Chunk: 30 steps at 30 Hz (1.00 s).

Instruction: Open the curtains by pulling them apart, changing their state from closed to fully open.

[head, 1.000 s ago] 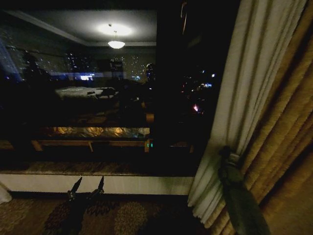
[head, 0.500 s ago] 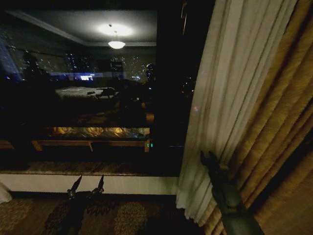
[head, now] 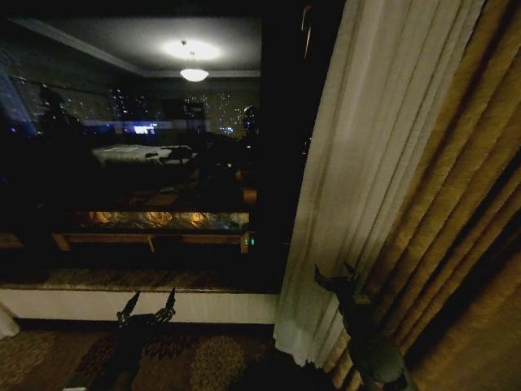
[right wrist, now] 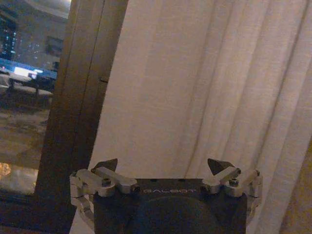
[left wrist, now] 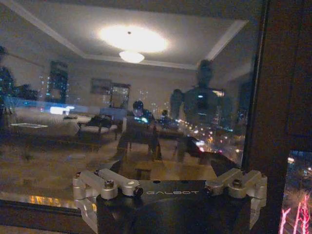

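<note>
Curtains first: you see one sheer cream-white curtain panel (head: 358, 163) hanging on the right of the head view, pleated from top to floor, its lower hem reaching down to the patterned carpet (head: 203, 358). Just to its right, touching it, hangs the thick golden-tan drape (head: 464, 236). To the panel's left you have the dark window frame post (head: 281, 147) and then the bare window glass (head: 130, 163), which mirrors a lit ceiling lamp (head: 194, 73) and a room, with city lights beyond. Below the glass runs the pale sill wall (head: 212, 308).

Your right gripper (head: 335, 277) sits low against the sheer panel, near its inner edge, with the fingers spread apart and nothing between them. In the right wrist view the right gripper's (right wrist: 166, 168) two dark fingertips (right wrist: 217, 165) stand wide apart, the cream fabric (right wrist: 204, 87) right in front of them and the brown frame post (right wrist: 83, 97) beside it. You cannot tell from these views whether a fingertip touches the cloth.

Your left gripper (head: 148, 305) hangs low in front of the sill wall, well apart from the panel, fingers released and open. In the left wrist view its body (left wrist: 170, 200) faces the glass (left wrist: 122, 122), where a reflection of the robot (left wrist: 202, 100) shows.
</note>
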Motion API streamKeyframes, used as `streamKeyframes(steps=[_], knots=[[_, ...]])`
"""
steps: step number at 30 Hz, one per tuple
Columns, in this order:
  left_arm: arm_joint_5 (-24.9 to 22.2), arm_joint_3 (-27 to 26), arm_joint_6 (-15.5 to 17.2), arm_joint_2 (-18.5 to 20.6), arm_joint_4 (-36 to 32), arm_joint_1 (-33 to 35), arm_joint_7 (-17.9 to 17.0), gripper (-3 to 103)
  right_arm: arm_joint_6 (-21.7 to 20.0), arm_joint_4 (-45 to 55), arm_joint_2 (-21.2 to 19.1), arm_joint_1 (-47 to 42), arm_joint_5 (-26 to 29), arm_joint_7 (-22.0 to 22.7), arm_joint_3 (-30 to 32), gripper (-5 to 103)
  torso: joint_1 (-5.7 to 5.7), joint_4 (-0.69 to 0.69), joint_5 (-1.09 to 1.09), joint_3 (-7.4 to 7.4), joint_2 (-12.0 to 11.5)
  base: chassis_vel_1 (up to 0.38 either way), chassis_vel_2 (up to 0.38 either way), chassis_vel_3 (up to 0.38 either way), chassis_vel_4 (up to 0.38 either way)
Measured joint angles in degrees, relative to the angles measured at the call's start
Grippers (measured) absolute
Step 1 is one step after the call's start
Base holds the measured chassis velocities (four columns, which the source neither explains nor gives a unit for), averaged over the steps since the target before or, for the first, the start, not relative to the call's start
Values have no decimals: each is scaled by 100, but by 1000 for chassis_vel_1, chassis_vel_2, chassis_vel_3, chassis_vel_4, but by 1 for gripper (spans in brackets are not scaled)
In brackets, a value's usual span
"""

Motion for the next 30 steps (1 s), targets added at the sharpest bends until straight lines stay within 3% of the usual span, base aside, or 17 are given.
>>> streamKeyframes(steps=[13,22,30], knots=[[6,0,97,1,8,57,28,100,37,-4,-25,-43,15,11,-1,100,0,0,-2,0,0,164,153,-153,-169],[33,-3,125,-1,5,95,39,100,38,42,-26,-58,-16,-4,-82,100,0,0,1,0,0,308,318,-310,-307],[34,-10,57,-1,-11,122,52,100,179,37,-28,-94,-321,-290,-100,100,0,-1,0,0,0,364,353,-373,-345]])
